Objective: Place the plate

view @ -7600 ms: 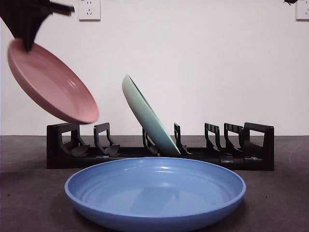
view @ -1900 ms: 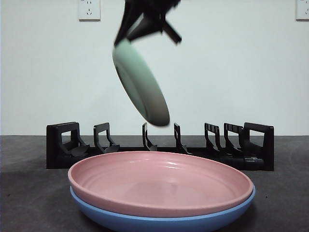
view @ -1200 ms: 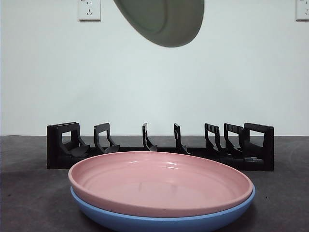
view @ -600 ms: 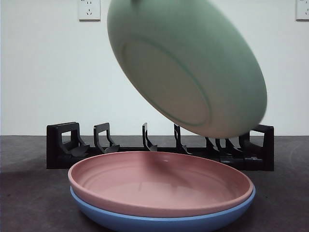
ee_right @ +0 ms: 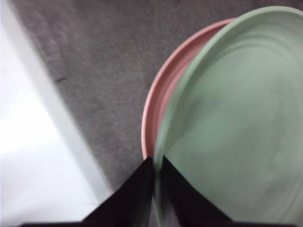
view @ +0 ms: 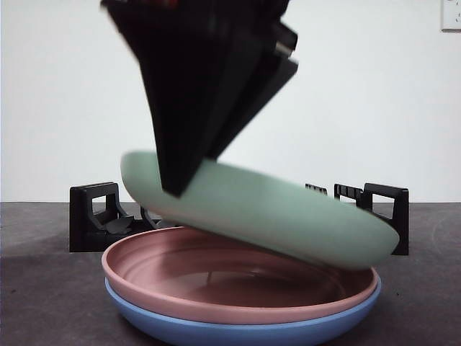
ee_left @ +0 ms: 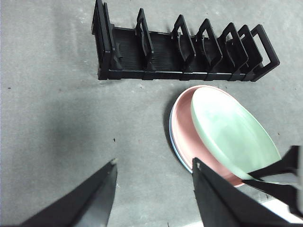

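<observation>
Pinching the rim of the round pale-green glazed plate point(view: 288, 216), the right gripper point(view: 189, 155) holds it tilted over the round pink plate point(view: 238, 288), which sits nested in the round blue plate point(view: 238, 333) on the dark grey tabletop point(view: 43, 303). The gripped edge of the green plate is high and the opposite edge dips toward the pink rim; from the front view I cannot tell whether they are touching or just apart. In the right wrist view the jaws are pressed together on the green rim, one each side of it. The left gripper point(ee_left: 154, 189) waits with its jaws spread and nothing between them, near the stack, with the black slotted plastic plate rack point(ee_left: 182, 49) beyond. The risk from here, as I judge it, lies in the tilt: if the low edge catches the pink rim first, the plate may pivot in that narrow rim grip, or push the lower plates sideways. Letting go while the plate is this steeply angled could make it clatter down off-centre, or slide out of the stack.
</observation>
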`<state>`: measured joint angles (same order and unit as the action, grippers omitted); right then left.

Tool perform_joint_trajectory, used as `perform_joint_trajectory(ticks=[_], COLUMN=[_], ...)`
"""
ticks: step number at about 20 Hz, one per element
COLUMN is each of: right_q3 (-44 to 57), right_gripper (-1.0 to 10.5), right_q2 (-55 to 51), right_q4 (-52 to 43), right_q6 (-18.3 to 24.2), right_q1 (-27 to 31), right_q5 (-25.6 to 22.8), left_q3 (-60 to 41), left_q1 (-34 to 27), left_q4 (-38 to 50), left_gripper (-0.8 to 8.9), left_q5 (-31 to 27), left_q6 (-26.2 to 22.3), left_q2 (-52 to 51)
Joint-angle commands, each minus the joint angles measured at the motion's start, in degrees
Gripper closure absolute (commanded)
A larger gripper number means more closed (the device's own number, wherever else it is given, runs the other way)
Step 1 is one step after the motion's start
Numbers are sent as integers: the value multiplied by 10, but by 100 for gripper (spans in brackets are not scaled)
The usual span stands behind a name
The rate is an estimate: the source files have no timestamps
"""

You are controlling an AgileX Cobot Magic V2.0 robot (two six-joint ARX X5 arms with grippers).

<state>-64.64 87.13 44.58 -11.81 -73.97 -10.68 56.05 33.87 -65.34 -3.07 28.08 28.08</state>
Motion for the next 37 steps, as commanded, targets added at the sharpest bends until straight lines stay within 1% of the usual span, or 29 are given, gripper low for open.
perform_joint_trajectory(ticks=[1,5,10,13,14,18,19,21,23,25,27,29,31,32,33,34,35,36,37], right_q3=[-9,-9,-9,-11,-15,-49,-52,-51,-51,-51,-51,-51,-51,-51,-51,-51,-51,-51,-51], right_gripper=[934,934,924,772,745,743,743,743,743,743,743,743,743,743,743,745,819,945,925], right_q2=[28,61,80,79,79,40,17,-34,-89,-134,-176,-206,-220,-221,-221,-221,-221,-221,-221], right_q4=[-4,-15,-17,-26,-25,0,2,14,39,59,65,59,46,44,46,52,54,51,44], right_q6=[7,8,7,0,-1,-1,1,3,8,17,37,77,117,126,125,124,125,125,123], right_q1=[-14,-21,-26,-26,-26,-24,-21,-2,38,92,166,246,325,357,384,403,411,414,416], right_q5=[-20,-27,-22,4,4,0,-5,-34,-66,-81,-83,-82,-82,-82,-82,-82,-81,-79,-76], left_q3=[10,10,10,10,10,10,10,10,10,10,10,10,10,10,10,10,10,10,10], left_q1=[2,2,2,2,2,2,2,2,2,2,2,2,2,2,2,2,2,3,3], left_q4=[6,6,6,6,6,6,6,7,7,7,10,21,43,54,64,68,67,63,65], left_gripper=[561,561,561,561,561,561,561,561,561,561,561,561,563,562,563,566,631,835,807], left_q5=[-2,-2,-2,-2,-2,-2,-3,-3,-12,-32,-57,-83,-121,-148,-161,-162,-162,-161,-162], left_q6=[-2,-4,-4,-4,-4,-4,-4,-4,-5,-6,-8,-22,-41,-43,-45,-46,-49,-53,-60], left_q2=[3,3,3,3,3,3,3,3,3,3,3,3,3,3,3,3,3,3,3])
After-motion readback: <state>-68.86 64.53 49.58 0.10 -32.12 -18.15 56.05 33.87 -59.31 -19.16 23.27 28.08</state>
